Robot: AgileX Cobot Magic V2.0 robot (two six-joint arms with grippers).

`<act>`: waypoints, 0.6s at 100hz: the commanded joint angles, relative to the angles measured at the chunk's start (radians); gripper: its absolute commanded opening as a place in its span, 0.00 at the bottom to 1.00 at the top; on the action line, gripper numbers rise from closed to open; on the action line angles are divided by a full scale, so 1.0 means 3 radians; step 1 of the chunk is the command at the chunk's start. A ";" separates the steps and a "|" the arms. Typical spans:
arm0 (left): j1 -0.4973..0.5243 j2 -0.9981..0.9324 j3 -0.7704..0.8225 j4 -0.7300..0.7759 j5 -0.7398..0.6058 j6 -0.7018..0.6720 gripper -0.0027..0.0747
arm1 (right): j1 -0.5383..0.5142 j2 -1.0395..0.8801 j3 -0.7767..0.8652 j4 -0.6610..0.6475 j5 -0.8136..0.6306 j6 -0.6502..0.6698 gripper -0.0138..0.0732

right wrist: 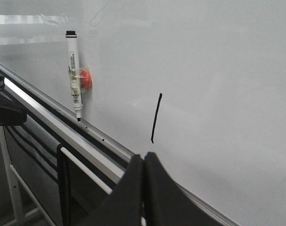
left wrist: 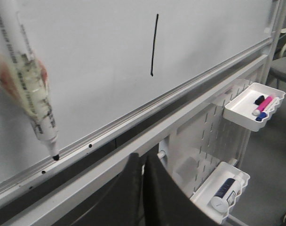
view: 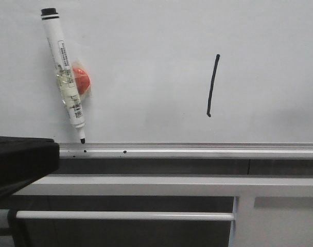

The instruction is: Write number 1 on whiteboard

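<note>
The number 1 (view: pixel 213 85) is a thin black slanted stroke on the whiteboard (view: pixel 161 36). It also shows in the left wrist view (left wrist: pixel 154 44) and in the right wrist view (right wrist: pixel 155 117). A white marker pen (view: pixel 65 77) stands tip down on the board's silver rail (view: pixel 197 150), held by an orange-red magnet (view: pixel 81 81). My left gripper (left wrist: pixel 143 160) is shut and empty, below the rail; its dark body (view: pixel 20 162) fills the lower left of the front view. My right gripper (right wrist: pixel 143 159) is shut and empty, out of the front view.
White metal bars (view: pixel 172 186) run below the rail. In the left wrist view, a white tray (left wrist: pixel 253 106) with coloured pens and a lower tray (left wrist: pixel 223 190) with a capped bottle hang on a pegboard at the stand's side.
</note>
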 commanded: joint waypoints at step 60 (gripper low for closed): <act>0.0008 -0.0796 -0.0170 0.0045 -0.0818 0.0394 0.01 | -0.0012 0.0031 -0.0088 -0.0051 -0.0256 0.0007 0.09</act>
